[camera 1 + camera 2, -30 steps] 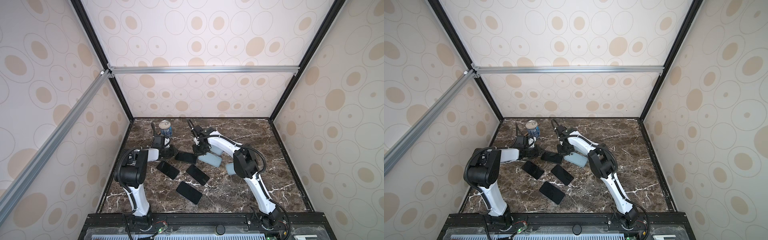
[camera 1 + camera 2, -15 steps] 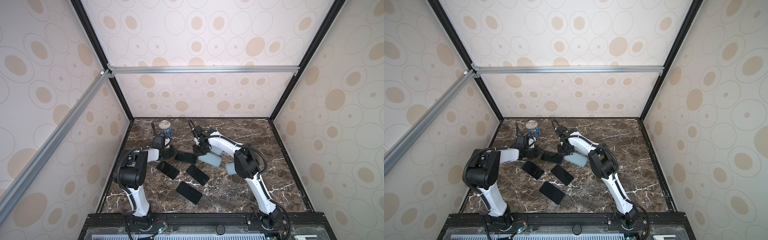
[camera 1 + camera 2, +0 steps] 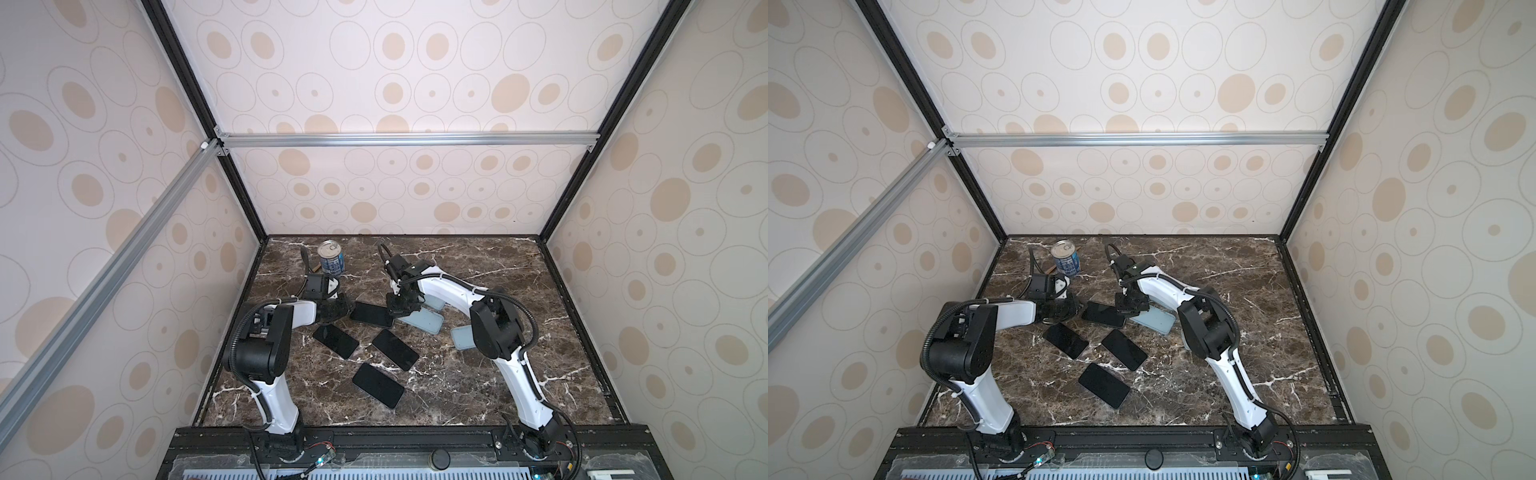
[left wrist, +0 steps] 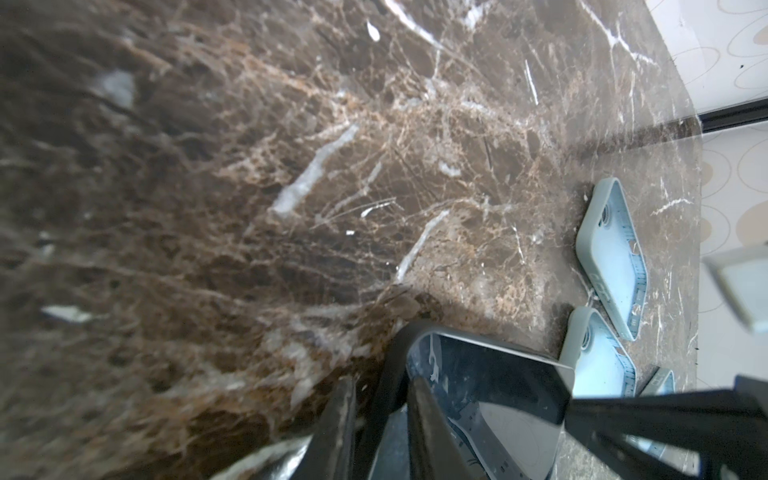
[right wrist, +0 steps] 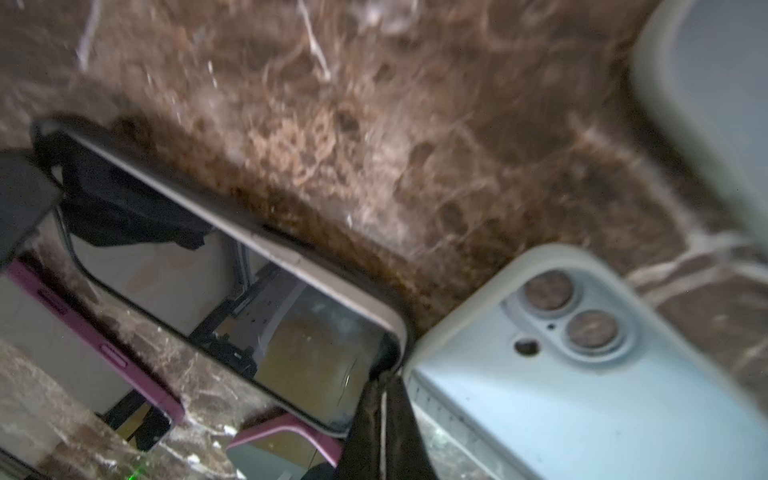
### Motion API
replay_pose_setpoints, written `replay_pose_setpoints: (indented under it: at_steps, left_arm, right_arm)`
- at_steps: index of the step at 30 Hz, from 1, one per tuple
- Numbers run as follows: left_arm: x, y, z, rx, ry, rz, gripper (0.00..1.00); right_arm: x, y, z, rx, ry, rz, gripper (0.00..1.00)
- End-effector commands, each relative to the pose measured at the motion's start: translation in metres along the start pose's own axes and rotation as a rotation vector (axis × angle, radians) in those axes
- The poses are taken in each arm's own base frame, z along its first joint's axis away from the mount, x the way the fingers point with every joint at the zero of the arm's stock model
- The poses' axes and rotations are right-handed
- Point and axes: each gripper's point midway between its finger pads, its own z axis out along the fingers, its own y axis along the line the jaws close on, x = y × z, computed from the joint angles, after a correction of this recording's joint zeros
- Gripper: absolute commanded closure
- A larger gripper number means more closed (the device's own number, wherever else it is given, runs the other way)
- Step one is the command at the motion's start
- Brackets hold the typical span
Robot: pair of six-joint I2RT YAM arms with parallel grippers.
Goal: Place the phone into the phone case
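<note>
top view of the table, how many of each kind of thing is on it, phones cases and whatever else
phones: 4
light blue cases: 3 showing in a top view
can: 1
total: 8

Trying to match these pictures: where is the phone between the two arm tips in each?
Top view: phone, lower centre, rearmost.
Top view: same spot.
Left wrist: bottom edge, right of centre.
Right wrist: slanting across lower left.
Shared landmark: pale blue phone case beside it.
</note>
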Motion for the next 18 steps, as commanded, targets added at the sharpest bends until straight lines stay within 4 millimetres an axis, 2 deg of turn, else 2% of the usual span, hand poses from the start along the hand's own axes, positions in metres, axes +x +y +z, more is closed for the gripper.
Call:
replay_pose_setpoints:
  at_steps: [1, 5, 7, 12, 15, 18]
  left_arm:
    - [0.014, 0.008, -0.006, -0.040, 0.034, -0.020, 0.76]
    - [0.012, 0.006, -0.007, -0.039, 0.027, -0.010, 0.74]
    - [0.013, 0.007, -0.003, -0.035, 0.042, -0.014, 0.72]
    - [0.014, 0.009, 0.003, -0.041, 0.059, -0.025, 0.68]
    - [0.014, 0.010, -0.003, -0.052, 0.050, -0.023, 0.68]
    - [0.003, 0.010, -0.012, -0.075, 0.001, -0.010, 0.68]
  right_arm:
    - [0.058, -0.012, 0.083, 0.058, 0.192, 0.037, 0.91]
    - [0.045, -0.003, 0.078, 0.014, 0.149, 0.064, 0.86]
    - [0.041, -0.003, 0.081, 0.014, 0.135, 0.072, 0.86]
    - [0.023, -0.006, 0.085, 0.005, 0.084, 0.096, 0.76]
    - [0.010, -0.002, 0.074, 0.006, 0.046, 0.083, 0.76]
    - [-0.004, 0.003, 0.054, 0.006, -0.018, 0.065, 0.75]
